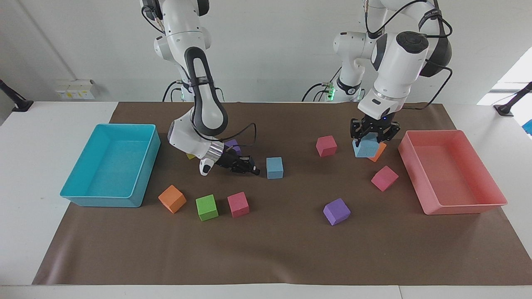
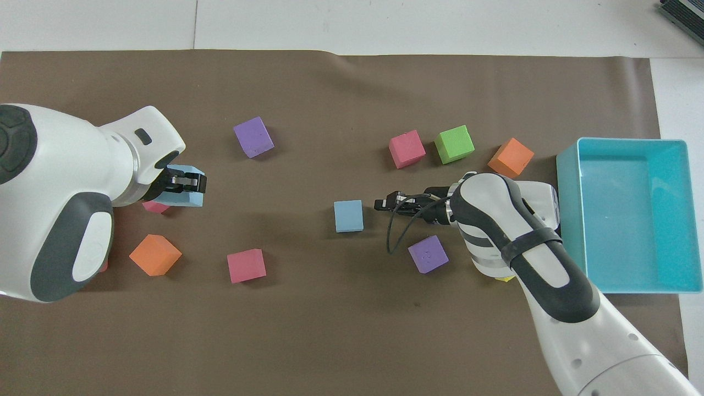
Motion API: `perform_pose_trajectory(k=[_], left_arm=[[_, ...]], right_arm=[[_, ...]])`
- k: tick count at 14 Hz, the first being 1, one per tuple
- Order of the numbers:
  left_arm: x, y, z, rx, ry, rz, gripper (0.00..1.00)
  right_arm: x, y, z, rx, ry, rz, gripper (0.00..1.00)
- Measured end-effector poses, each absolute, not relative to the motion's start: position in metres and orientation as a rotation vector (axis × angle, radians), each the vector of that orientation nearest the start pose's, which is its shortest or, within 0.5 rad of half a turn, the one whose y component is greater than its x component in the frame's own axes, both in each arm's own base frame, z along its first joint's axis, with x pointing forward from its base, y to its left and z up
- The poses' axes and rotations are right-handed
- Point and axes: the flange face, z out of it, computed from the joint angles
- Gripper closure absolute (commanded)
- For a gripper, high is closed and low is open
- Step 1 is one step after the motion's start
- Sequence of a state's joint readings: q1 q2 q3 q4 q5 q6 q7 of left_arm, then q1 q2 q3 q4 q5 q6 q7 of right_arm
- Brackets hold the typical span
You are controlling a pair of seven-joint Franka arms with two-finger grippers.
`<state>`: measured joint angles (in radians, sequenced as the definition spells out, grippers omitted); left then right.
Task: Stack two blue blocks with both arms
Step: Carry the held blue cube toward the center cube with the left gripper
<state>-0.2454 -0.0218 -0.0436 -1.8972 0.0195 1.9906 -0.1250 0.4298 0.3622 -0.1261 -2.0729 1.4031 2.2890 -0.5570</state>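
Note:
One blue block (image 1: 365, 151) hangs clear of the mat in my left gripper (image 1: 368, 142), whose fingers are shut on its sides. It is over the mat next to an orange block (image 1: 379, 153), toward the left arm's end. In the overhead view the same block (image 2: 187, 199) shows under the left gripper (image 2: 185, 183). The other blue block (image 1: 274, 167) (image 2: 348, 215) rests on the mat near the middle. My right gripper (image 1: 254, 170) (image 2: 379, 204) is shut and empty, low by the mat, just beside that block on the side toward the right arm's end.
A cyan tray (image 1: 104, 201) stands at the right arm's end and a pink tray (image 1: 461, 206) at the left arm's end. Loose blocks lie around: pink (image 1: 326, 145), pink (image 1: 384, 178), purple, purple (image 1: 336, 211), pink (image 1: 238, 204), green (image 1: 207, 207), orange (image 1: 172, 199), orange, yellow.

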Motion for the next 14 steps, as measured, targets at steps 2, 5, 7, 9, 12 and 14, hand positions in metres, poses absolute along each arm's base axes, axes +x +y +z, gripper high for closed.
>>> perform_pose_trajectory(k=[2,5,7,9,12,14], left_arm=[[0.542,-0.163,0.518,-3.139,0.261,-0.177,0.83],[0.536,-0.186,0.512,-3.171,0.236,-0.151,0.83],[0.532,-0.207,0.506,-3.177,0.253,-0.141,0.83],[0.531,-0.224,0.502,-3.189,0.232,-0.161,0.83],[0.529,-0.279,0.484,-3.207,0.172,-0.146,0.83],[0.529,-0.315,0.472,-3.212,0.157,-0.124,0.83]], right_arm=[[0.553,0.198,0.255,-2.22,0.228,-0.023,1.0],[0.553,0.198,0.255,-2.22,0.228,-0.023,1.0],[0.553,0.198,0.255,-2.22,0.228,-0.023,1.0],[0.553,0.198,0.255,-2.22,0.228,-0.023,1.0],[0.553,0.198,0.255,-2.22,0.228,-0.023,1.0],[0.553,0.198,0.255,-2.22,0.228,-0.023,1.0]])
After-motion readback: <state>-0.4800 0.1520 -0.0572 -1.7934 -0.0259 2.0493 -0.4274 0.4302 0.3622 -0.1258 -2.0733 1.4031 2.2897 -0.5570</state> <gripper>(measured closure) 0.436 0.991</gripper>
